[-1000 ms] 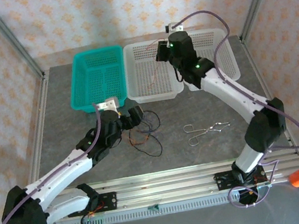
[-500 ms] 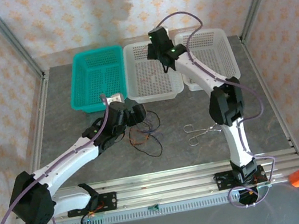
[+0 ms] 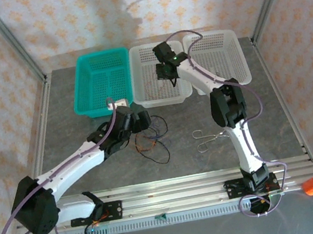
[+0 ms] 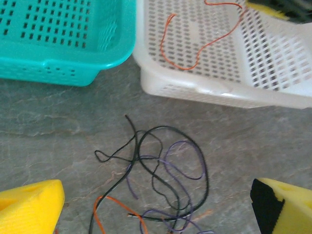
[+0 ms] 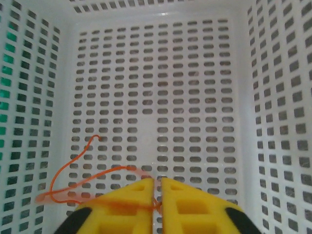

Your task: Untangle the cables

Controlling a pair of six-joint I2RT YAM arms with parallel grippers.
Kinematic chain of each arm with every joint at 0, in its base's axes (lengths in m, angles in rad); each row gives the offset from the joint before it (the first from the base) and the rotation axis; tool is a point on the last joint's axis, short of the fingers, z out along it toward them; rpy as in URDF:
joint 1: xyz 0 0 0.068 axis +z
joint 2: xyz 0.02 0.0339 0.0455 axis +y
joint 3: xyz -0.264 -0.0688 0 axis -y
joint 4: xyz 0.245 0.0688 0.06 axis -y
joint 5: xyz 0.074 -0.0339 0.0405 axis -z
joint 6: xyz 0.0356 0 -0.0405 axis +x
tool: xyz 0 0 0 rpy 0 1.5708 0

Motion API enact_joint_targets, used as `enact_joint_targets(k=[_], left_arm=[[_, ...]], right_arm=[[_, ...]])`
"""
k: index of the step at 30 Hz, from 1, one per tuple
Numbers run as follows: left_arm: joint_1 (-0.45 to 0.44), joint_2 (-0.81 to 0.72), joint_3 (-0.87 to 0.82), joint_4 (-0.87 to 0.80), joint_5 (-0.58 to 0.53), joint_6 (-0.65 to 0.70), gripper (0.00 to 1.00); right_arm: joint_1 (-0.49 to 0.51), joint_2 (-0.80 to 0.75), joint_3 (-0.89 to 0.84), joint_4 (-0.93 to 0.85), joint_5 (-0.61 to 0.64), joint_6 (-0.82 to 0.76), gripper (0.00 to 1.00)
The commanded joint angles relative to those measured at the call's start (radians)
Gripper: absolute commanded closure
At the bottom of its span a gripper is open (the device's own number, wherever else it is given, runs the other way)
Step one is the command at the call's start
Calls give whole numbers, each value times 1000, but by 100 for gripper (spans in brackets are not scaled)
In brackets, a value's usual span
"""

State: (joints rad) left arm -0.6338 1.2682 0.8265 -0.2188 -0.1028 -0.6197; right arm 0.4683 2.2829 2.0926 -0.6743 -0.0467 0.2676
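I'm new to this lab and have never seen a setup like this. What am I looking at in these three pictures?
Two robot arms are bolted to the near edge of a table. The wide picture comes from a camera above and behind them. The other two come from a camera on each wrist, so the yellow shapes are that arm's own fingers.

On the table lie a tangle of thin cables, a metal clip, a teal basket, a middle white basket and another white basket to its right.

The left gripper hangs open over the tangle, holding nothing. The right gripper, jaws nearly closed, pinches an orange cable inside the middle basket.
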Motion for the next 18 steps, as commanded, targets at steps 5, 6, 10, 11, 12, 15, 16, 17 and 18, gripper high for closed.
enact_joint_targets(k=[5,6,10,11,12,15,16,17,18], left_arm=[[8,44,47,-92,-49,21,4],[8,48,48,-97,-49,20,6],[8,60,65,-126,-40,23,12],[8,61,67,-137,-38,22,13],[8,62,70,-149,-38,20,14],[6,56,79,-192,-29,11,17],[4,54,80,-208,-27,6,18],[-1,48,80,-225,-25,1,20],[-3,44,81,-241,-24,-4,20]], right_arm=[[-2,-50,47,-33,8,0,56],[-2,-60,47,-33,12,-1,54],[0,-136,14,-23,-5,-2,48],[2,-166,-12,-7,-10,-1,47],[5,-195,-44,11,-12,-3,47],[26,-310,-176,86,-17,-16,44],[34,-358,-232,122,-16,-10,43],[41,-404,-295,160,-30,-11,42],[49,-445,-351,196,-44,-14,40]])
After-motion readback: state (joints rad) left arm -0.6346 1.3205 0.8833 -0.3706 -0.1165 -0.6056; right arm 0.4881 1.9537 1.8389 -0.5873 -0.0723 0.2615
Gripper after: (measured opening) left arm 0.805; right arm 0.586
